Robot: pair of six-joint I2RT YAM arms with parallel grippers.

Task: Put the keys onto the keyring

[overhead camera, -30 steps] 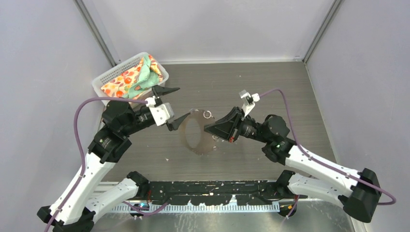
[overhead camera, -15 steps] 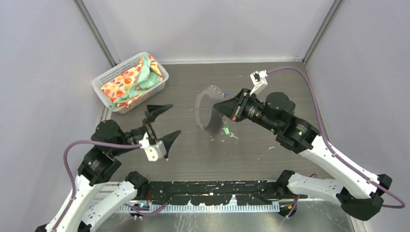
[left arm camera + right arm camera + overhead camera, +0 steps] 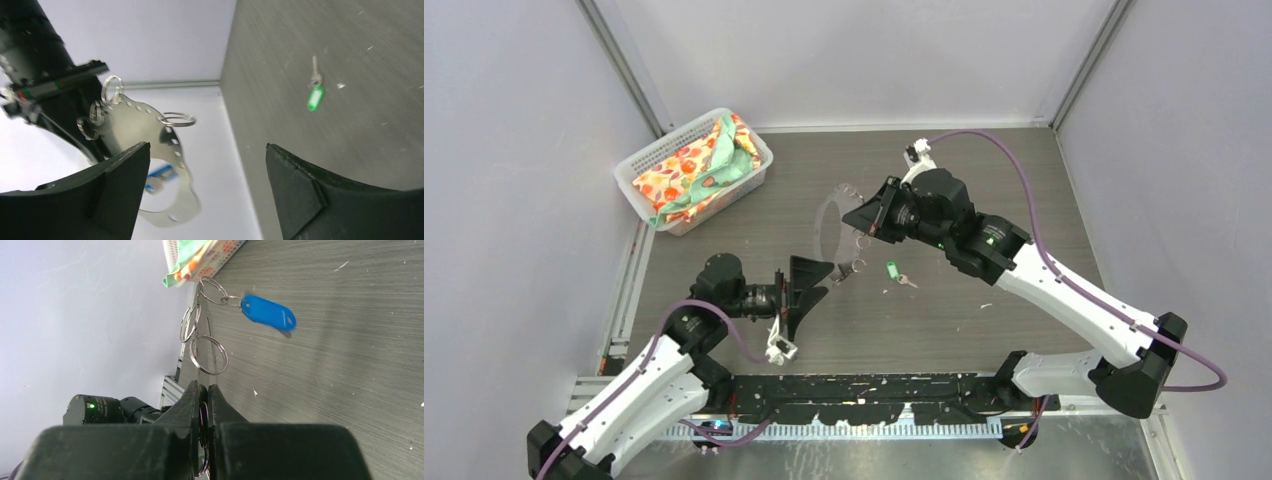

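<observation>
My right gripper (image 3: pixel 862 220) is shut on the keyring (image 3: pixel 826 222), a thin grey metal loop held on edge above the table. In the right wrist view the jaws (image 3: pixel 203 392) pinch its rim, and the blue-tagged key (image 3: pixel 268 313) hangs from one of its small rings. The left wrist view shows the keyring (image 3: pixel 142 122) with its holes and the blue key (image 3: pixel 160 172) behind it. The green-tagged key (image 3: pixel 892 270) lies loose on the table; it also shows in the left wrist view (image 3: pixel 314 96). My left gripper (image 3: pixel 816 288) is open and empty, just below and near the keyring.
A white mesh basket (image 3: pixel 647 158) with patterned cloth stands at the back left; its corner shows in the right wrist view (image 3: pixel 172 250). Small white specks are scattered on the grey table. Walls close the workspace on three sides.
My left gripper drew back from the keyring, then swung right and now points at it from below. My right gripper carried the keyring toward the back, uncovering the green key on the table.
</observation>
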